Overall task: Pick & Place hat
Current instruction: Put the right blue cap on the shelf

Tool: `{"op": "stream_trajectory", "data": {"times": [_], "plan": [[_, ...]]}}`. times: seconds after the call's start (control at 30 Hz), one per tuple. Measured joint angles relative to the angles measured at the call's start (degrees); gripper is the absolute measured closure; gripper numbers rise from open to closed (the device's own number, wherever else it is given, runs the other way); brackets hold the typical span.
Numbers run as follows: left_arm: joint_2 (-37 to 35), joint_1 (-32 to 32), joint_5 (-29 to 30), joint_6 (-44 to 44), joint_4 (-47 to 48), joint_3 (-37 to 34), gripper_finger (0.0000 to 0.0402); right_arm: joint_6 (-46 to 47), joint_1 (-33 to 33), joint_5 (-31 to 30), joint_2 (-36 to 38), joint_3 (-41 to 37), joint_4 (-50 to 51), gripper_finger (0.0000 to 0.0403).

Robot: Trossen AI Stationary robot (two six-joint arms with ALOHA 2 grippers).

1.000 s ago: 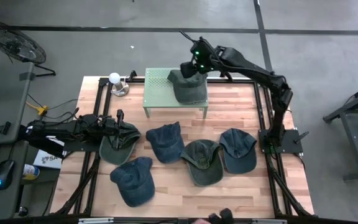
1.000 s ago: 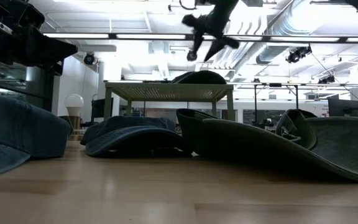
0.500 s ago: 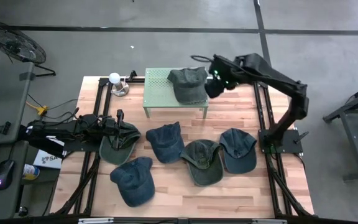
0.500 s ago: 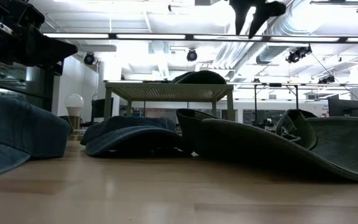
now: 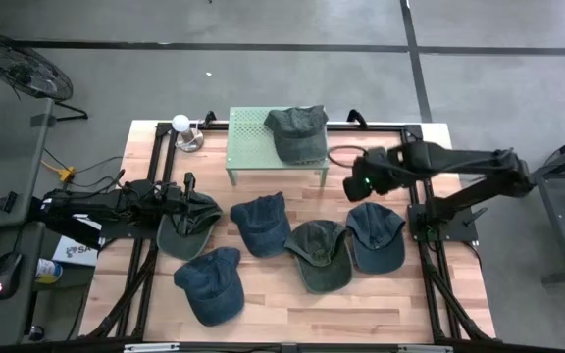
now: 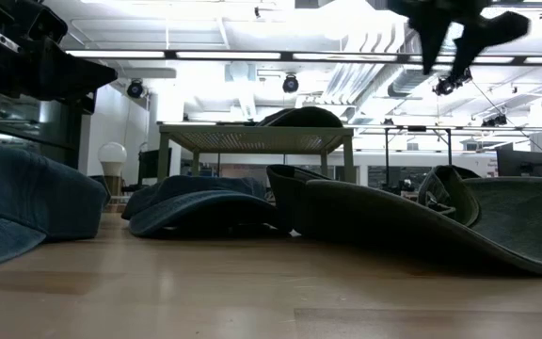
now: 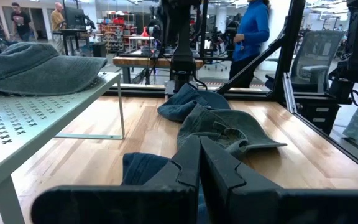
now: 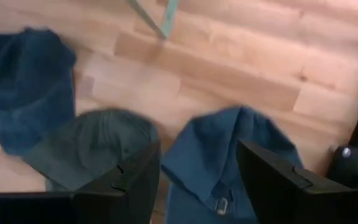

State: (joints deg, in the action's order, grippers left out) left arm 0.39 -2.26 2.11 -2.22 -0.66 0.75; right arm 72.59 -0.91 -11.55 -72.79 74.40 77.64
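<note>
From above, right end effector (image 5: pixel 359 184) hovering at 12 o'clock of the blue hat (image 5: pixel 375 235); through the right wrist, fingers spread wide, empty, straddling that hat (image 8: pixel 229 162): best lowered straight, pinching the crown; left end effector (image 7: pixel 199 163) closed, idle.

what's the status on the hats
Right gripper open, empty, above blue cap. Left gripper shut, parked. Green cap on stand. Nothing blocking.

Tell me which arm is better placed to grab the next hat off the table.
Probably the right: its open gripper hangs just above the blue cap, while the left gripper rests shut at the table's left.
</note>
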Motion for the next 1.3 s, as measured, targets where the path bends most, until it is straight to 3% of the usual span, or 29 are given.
{"op": "stream_trajectory", "data": {"times": [0.2, 0.37, 0.53, 0.8, 1.07, 1.3], "plan": [[0.02, -0.01, 0.01, 0.00, 0.00, 0.00, 0.0396, 3.44, 4.41, 0.63, 3.19, -8.19, -7.02, 0.0199], [0.02, -0.02, 0.00, 0.01, 0.02, 0.00, 0.0396, 0.82, 6.79, 2.23, 3.17, -13.21, -12.73, 0.0199], [0.02, -0.02, 0.00, 0.00, 0.02, 0.00, 0.0396, 2.22, 10.62, 6.98, 3.17, -19.06, -17.06, 0.0199], [0.02, -0.02, 0.02, 0.00, 0.00, 0.00, 0.0396, 20.18, 13.87, 8.14, 3.15, -23.50, -9.73, 0.0199], [0.02, -0.02, 0.00, 0.00, 0.00, 0.00, 0.0396, 27.24, 12.10, 9.95, 5.08, -23.57, 2.27, 0.0199], [0.02, -0.02, 0.00, 0.00, 0.02, 0.00, 0.0396, 30.62, 11.68, 12.90, 5.16, -25.67, 3.11, 0.0199]]}}
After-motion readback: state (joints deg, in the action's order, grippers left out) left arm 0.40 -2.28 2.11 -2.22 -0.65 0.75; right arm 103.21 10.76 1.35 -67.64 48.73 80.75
